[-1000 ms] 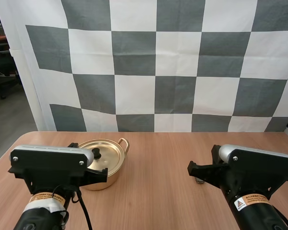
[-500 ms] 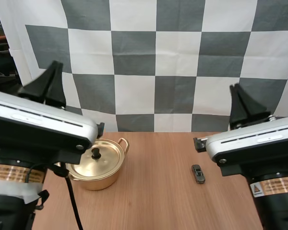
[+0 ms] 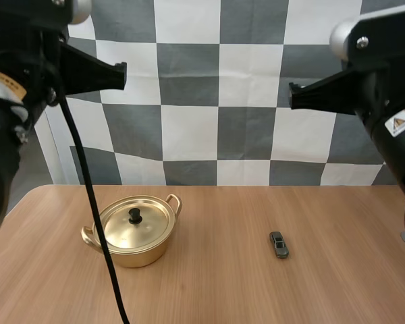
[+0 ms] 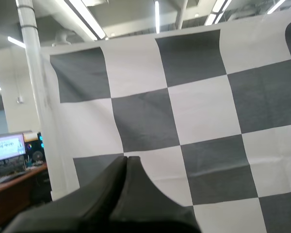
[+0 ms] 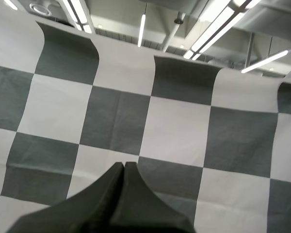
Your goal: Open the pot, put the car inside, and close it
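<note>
A: Left fingers (image 4: 127,161) clenched together, empty, aimed well above the surface (image 3: 216,290). Pot (image 3: 138,255) sits on the left of the surface, lid (image 3: 148,226) on, knob (image 3: 135,216) at its centre.

B: So the lid comes first. Plan?

A: Left arm takes it. Spread the fingers before descending, come straight down over the knob, pinch it and lift vertically so the pot doesn't drag. Park the lid just beside the pot, on the side away from the car.

B: Where's the car?

A: Car (image 3: 279,244) lies well apart from the pot, to its right, nothing near it. It's small and low, so I'd pinch across its narrow sides with the tips close to the surface.

B: Right side?

A: Right fingers (image 5: 122,167) likewise clenched on nothing and aimed high. They need spreading before dropping onto the car.
</note>
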